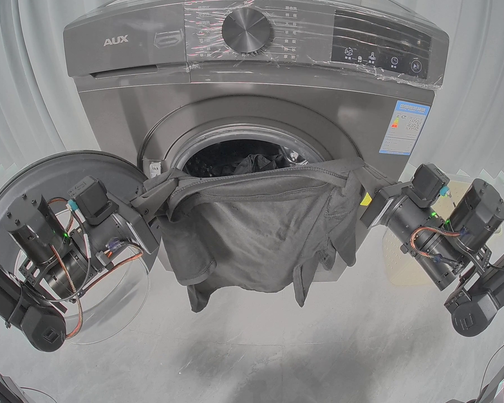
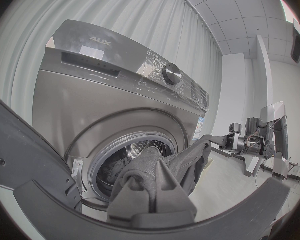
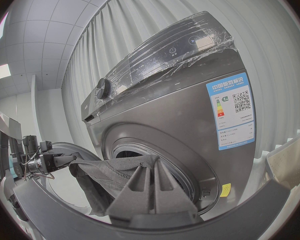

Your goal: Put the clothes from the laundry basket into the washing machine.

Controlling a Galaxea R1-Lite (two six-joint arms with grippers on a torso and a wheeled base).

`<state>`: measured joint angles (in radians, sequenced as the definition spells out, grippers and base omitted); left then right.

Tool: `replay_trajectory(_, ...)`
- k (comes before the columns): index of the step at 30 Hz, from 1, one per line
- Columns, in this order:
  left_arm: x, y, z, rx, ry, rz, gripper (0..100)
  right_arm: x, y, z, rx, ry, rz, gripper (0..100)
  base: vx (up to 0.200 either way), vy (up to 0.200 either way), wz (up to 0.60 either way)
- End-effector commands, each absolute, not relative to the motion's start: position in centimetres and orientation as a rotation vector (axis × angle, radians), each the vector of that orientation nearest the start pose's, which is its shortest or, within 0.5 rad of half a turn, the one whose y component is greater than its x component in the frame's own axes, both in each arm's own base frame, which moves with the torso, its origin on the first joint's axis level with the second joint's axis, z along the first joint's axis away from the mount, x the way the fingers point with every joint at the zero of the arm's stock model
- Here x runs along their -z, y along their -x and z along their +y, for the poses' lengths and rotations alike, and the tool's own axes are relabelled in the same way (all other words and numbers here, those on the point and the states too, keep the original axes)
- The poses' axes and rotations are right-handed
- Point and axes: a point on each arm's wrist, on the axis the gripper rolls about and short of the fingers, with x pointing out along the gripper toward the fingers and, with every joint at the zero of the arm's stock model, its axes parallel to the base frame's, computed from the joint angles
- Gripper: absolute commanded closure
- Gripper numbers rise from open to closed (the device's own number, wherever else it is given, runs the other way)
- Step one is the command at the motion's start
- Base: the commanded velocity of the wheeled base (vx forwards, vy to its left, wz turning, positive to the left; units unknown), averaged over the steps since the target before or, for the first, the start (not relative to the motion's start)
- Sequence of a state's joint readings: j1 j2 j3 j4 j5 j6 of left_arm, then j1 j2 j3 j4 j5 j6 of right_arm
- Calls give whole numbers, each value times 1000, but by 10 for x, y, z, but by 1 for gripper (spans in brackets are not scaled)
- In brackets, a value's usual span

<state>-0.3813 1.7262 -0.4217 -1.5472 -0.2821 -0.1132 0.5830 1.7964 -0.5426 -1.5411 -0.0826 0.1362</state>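
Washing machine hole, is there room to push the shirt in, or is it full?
Yes: there is room at the top of the opening, between its rim and the clothes inside. Lower down is crowded: the shirt hangs across it, held by the left gripper and right gripper.

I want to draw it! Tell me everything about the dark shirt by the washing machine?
The dark grey shirt looks like soft cotton, with stitched hems and a sleeve dangling low. It hangs stretched wide in front of the open mouth of the washing machine. The left gripper pinches one top corner, the right gripper the other, fingers shut on cloth.
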Motion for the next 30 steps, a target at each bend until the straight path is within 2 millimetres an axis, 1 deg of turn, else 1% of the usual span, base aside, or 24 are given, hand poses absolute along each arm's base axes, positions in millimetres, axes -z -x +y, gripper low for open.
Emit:
replay_trajectory(1, -177, -242, -102, 667, 121, -229, 100, -179, -244, 159, -515, -228, -241, 100, 0, 0, 0)
replay_trajectory(18, -179, -242, -101, 665, 123, -237, 100, -180, -244, 159, -515, -229, -243, 100, 0, 0, 0)
replay_trajectory(30, -179, -242, -101, 665, 124, -236, 100, -175, -244, 158, -516, -224, -225, 100, 0, 0, 0)
